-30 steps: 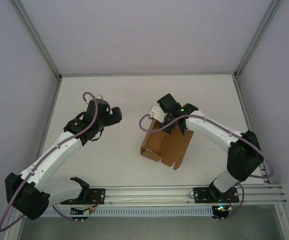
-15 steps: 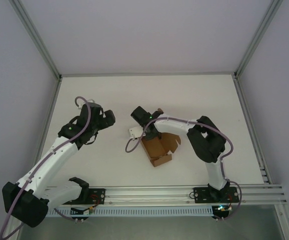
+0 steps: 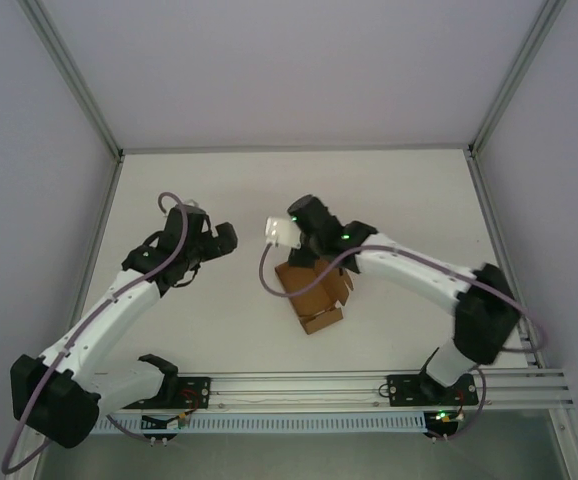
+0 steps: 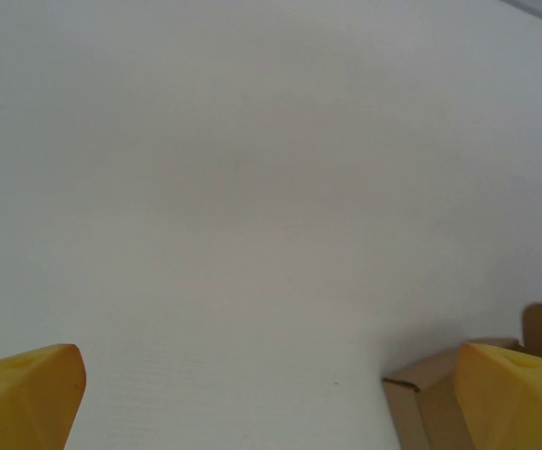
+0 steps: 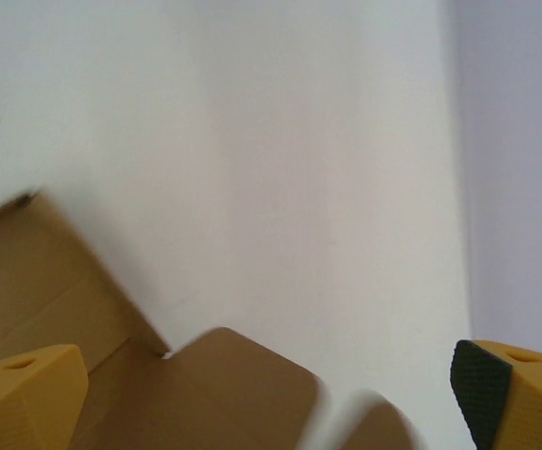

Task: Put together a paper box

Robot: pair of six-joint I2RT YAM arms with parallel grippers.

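Observation:
The paper box (image 3: 315, 297) is plain brown cardboard, partly folded, lying mid-table with rounded flaps sticking out on its right side. My right gripper (image 3: 302, 258) hovers over the box's far edge. In the right wrist view it (image 5: 271, 405) is open, its yellow fingers (image 5: 24, 397) wide apart above a box panel (image 5: 27, 281) and a rounded flap (image 5: 226, 392). My left gripper (image 3: 226, 238) sits to the left of the box, apart from it. In the left wrist view it (image 4: 271, 403) is open over bare table, with a box corner (image 4: 428, 401) by its right finger (image 4: 515, 394).
The white table (image 3: 389, 190) is fenced by aluminium posts and grey walls (image 3: 29, 150) on three sides. A metal rail (image 3: 299, 385) carrying both arm bases runs along the near edge. Purple cables (image 3: 174, 215) loop off each arm.
The box went from a tray with its lid panel spread out to a narrower shape with the lid side folded up. My right gripper swung left over the box, then drew back toward its far edge. The left arm barely shifted.

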